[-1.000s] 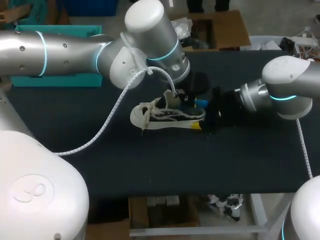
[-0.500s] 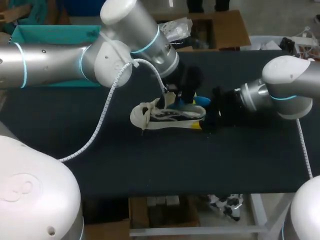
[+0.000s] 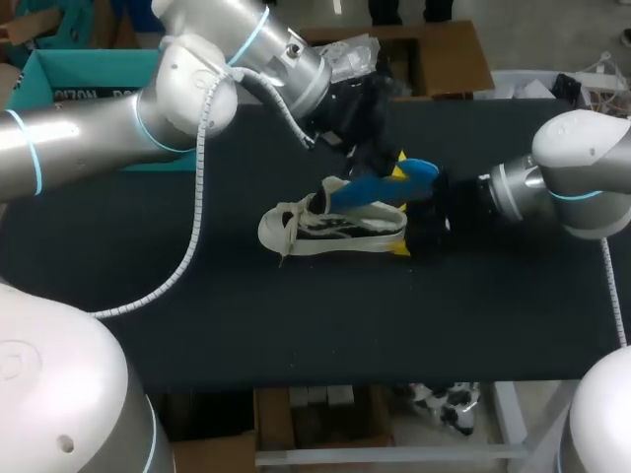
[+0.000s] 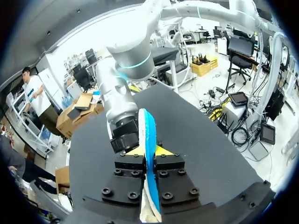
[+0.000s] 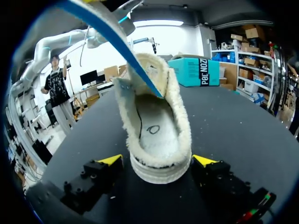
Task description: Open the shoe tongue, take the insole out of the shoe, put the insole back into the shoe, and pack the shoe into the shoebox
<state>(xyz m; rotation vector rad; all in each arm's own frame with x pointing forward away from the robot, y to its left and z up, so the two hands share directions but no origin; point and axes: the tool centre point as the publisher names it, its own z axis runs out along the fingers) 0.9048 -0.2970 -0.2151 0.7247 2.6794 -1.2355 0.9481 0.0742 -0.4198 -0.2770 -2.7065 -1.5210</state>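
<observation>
A cream low shoe point(image 3: 330, 227) stands upright mid-table, toe toward my left. My left gripper point(image 3: 392, 169) hangs above its heel, shut on a blue insole point(image 3: 380, 187) that slants up out of the shoe's opening. In the left wrist view the insole point(image 4: 148, 130) stands edge-on, pinched in the left gripper point(image 4: 150, 150). My right gripper point(image 3: 402, 229) sits at the heel, open. In the right wrist view the fleece-lined shoe point(image 5: 156, 126) stands between the right gripper's point(image 5: 158, 161) spread fingers, and the insole point(image 5: 112, 35) rises away from it. The teal shoebox point(image 3: 59, 74) stands at the back left.
The black table top point(image 3: 296, 335) stretches toward the front edge. A white spiral cable point(image 3: 197, 236) hangs from my left arm over the table's left half.
My left gripper has drawn up and back with the insole, which has slid out of the shoe. The right gripper's fingers have spread a little wider at the heel.
</observation>
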